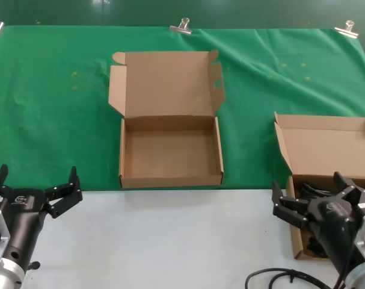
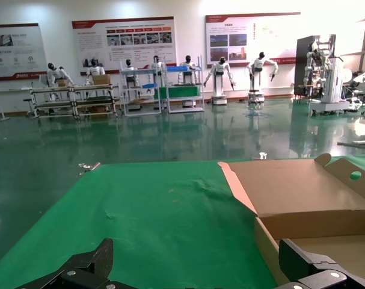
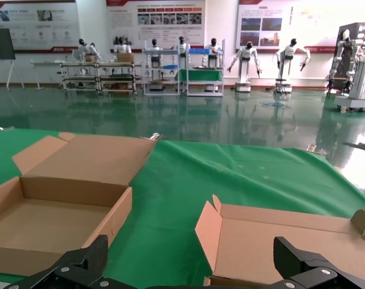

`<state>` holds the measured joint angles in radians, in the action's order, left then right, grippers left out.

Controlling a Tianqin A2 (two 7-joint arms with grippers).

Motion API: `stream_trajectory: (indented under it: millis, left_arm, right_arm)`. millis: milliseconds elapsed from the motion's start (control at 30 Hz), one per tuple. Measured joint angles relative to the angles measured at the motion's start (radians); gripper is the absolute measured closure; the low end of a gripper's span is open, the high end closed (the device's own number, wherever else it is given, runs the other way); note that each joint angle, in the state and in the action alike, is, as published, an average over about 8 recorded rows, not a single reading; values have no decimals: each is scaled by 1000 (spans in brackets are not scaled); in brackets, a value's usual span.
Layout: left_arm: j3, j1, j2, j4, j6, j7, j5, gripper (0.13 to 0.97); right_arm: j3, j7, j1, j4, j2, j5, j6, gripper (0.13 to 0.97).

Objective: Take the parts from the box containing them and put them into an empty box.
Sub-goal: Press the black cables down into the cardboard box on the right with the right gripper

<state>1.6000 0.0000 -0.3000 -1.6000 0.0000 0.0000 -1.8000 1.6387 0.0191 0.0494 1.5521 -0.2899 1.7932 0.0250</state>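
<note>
Green cloth [image 1: 56, 108], clipped at its far edge, covered the back of the bench; a bare white strip [image 1: 170, 241] ran along the near side. Behind, in both wrist views, a glossy exhibition hall with posters and rows of display robots.

Empty box [image 1: 170, 158] sat centre, straddling the cloth edge: shallow squarish corrugated card, lid up and leaning back, wide side flaps with small oval slots and rounded tabs. Nothing in it. Full box [image 1: 326, 180] stood well to the right, same brown card, lid up with narrow plain flaps. Cords [image 1: 311, 191], thin, black and rubbery, lay looped in its tray, partly hidden by the arm.

Right gripper [image 1: 317, 195] hung over the near part of the full box with fingers spread wide, above the cords and holding nothing. Left gripper [image 1: 35, 186] waited low over the white strip at far left, fingers also spread and empty.

Judged step: the very start, first pick not yet made. Next move likely calls for the right gripper to drop into the tray, close around one bundle's loops, lift clear of the wall, then carry left to the empty box. Limp loops may snag neighbouring cords.
</note>
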Motion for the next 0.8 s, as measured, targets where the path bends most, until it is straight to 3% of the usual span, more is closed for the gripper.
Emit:
stream_trajectory:
  millis: [800]
  left_arm:
    - [0, 0, 0, 0, 0, 0, 0, 132]
  right_arm:
    - [-2, -2, -7, 8, -12, 1, -5, 129]
